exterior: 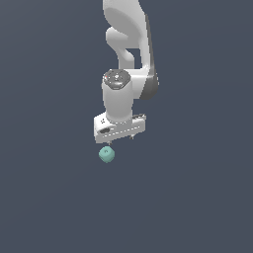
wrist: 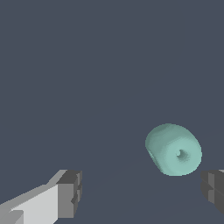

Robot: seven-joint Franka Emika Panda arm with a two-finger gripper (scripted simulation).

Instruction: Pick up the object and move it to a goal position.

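The object (exterior: 106, 154) is a small teal-green lumpy ball with a dark dimple, lying on the plain dark surface. In the exterior view it sits just below the white gripper (exterior: 120, 140), toward that view's left end of the hand. The wrist view shows the object (wrist: 173, 149) ahead of the two grey fingertips (wrist: 70, 194), nearer to one of them than the other. The gripper (wrist: 142, 192) stands open, fingers wide apart, with nothing between them. The ball is not touched by either finger.
The white arm (exterior: 128, 44) rises from the hand toward the top of the exterior view. Around the ball there is only flat dark grey-blue ground (exterior: 188, 197).
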